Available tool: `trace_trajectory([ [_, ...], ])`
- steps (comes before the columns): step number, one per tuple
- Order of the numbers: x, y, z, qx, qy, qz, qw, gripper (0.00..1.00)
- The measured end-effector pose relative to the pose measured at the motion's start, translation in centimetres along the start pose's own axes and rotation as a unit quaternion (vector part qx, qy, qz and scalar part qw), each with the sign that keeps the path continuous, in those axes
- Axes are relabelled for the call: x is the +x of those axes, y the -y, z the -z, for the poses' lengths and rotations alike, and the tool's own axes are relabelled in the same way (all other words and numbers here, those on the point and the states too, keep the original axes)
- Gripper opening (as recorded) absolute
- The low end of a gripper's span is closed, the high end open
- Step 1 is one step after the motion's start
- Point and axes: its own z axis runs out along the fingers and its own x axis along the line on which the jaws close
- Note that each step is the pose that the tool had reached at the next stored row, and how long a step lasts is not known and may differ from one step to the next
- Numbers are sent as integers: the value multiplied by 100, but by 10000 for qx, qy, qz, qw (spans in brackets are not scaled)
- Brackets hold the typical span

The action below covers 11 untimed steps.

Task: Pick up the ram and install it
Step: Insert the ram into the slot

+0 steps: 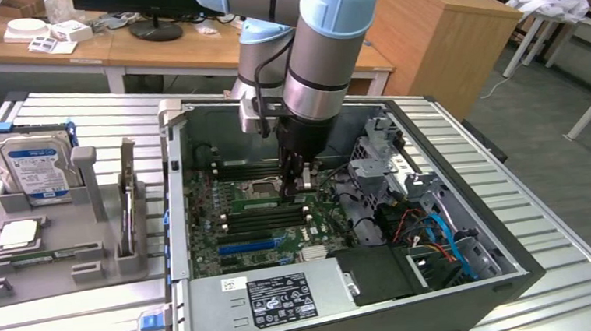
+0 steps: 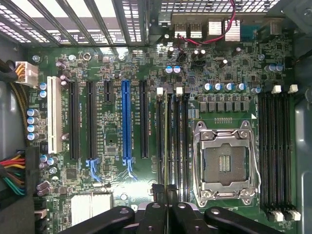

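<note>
My gripper (image 1: 302, 182) reaches down into the open computer case (image 1: 512, 275), over the motherboard (image 1: 213, 253). Its black fingers (image 2: 158, 195) are shut together, and I see a ram gripped between them. The long green ram (image 1: 254, 203) is held edge-up over the black memory slots beside the CPU socket (image 2: 225, 163). In the wrist view the ram (image 2: 169, 141) shows as a thin edge running straight away from the gripper (image 2: 165, 192). The fingertips sit over one end of those slots.
A grey fixture (image 1: 43, 269) on the exterior view's left holds a silver hard drive (image 1: 33, 164) and an upright expansion card (image 1: 128, 197). Inside the case are a power supply (image 1: 274, 300), a drive cage (image 1: 384, 155) and loose cables (image 1: 436, 234). More memory slots (image 2: 275, 156) lie beyond the socket.
</note>
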Motion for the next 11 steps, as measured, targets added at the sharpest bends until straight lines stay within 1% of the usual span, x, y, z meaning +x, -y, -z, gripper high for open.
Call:
trace_trajectory([
  [11,2,1,-59,0,0,0,10000,12],
])
